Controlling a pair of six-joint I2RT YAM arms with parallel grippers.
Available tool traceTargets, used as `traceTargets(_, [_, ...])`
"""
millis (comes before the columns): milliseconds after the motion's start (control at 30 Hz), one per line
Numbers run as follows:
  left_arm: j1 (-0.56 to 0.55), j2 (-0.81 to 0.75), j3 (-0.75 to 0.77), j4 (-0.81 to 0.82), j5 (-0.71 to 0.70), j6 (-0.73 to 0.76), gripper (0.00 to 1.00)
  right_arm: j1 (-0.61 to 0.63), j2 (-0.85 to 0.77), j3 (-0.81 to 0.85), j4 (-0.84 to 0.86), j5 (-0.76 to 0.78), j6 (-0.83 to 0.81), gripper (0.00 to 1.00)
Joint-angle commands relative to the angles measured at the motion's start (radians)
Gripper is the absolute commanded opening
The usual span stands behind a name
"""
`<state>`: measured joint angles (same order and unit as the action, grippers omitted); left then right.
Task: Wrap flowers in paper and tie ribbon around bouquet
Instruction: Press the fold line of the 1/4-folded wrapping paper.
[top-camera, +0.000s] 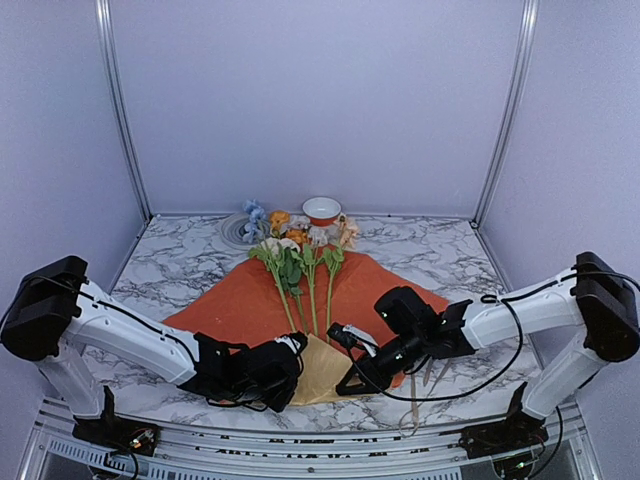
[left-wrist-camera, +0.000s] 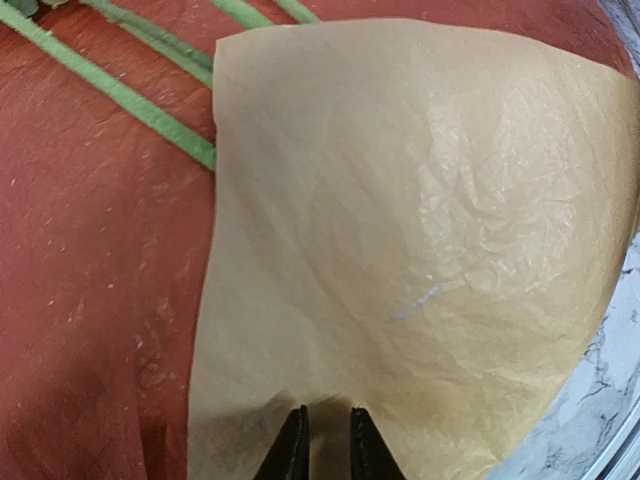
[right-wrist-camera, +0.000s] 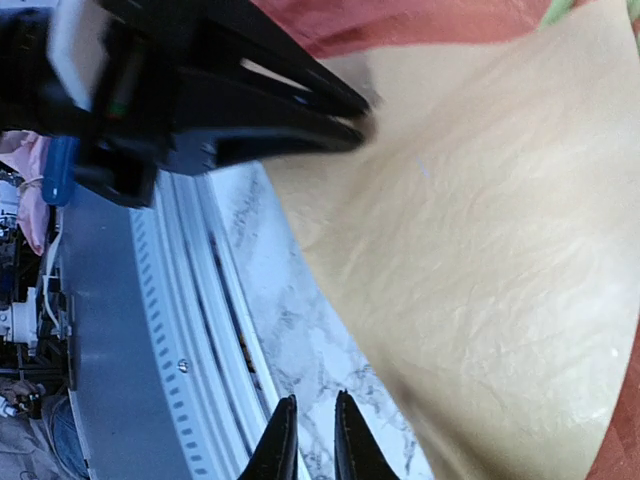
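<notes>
The paper lies spread with its orange face up. Its near corner is folded over as a tan flap, which fills the left wrist view. The flowers lie on the paper, heads at the far side, with green stalks running under the flap. My left gripper rests on the flap's near left part. Its jaws stand a narrow gap apart and the paper puckers at the tips. My right gripper hovers over bare marble beside the flap, slightly open and holding nothing. A pale ribbon strand lies under the right arm.
A white bowl with a red rim and a grey round object stand at the back behind the flower heads. The metal rail of the table's front edge runs close to my right gripper. Black cables hang by the right arm.
</notes>
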<state>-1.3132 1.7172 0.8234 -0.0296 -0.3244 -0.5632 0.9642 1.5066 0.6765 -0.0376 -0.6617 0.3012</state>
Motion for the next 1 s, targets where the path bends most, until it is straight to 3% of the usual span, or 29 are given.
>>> traceTargets(0, [0.003,-0.066,-0.052,-0.033,-0.096,-0.105,0.15,0.002,0.106,0.047,-0.02,0.066,-0.064,0.13])
traceTargets(167, [-0.022,-0.114,-0.076,0.011,-0.158,-0.116,0.15,-0.004,0.166,0.081,-0.011,0.124,-0.049,0.13])
traceTargets(267, [-0.078,-0.143,-0.064,0.03,-0.225,-0.015,0.16,-0.012,0.18,0.093,-0.013,0.138,-0.039,0.13])
traceTargets(433, [-0.211,-0.115,0.0,0.046,-0.461,0.179,0.16,-0.013,0.183,0.116,-0.057,0.147,-0.019,0.13])
traceTargets(567, [-0.24,-0.055,0.043,0.114,-0.448,0.293,0.19,-0.017,0.179,0.117,-0.072,0.154,0.003,0.13])
traceTargets(767, [-0.229,0.052,0.041,0.148,-0.447,0.302,0.19,-0.041,0.2,0.118,-0.062,0.158,0.039,0.12])
traceTargets(967, [-0.204,0.052,0.012,0.006,-0.45,0.129,0.16,-0.07,0.197,0.096,-0.083,0.167,0.06,0.1])
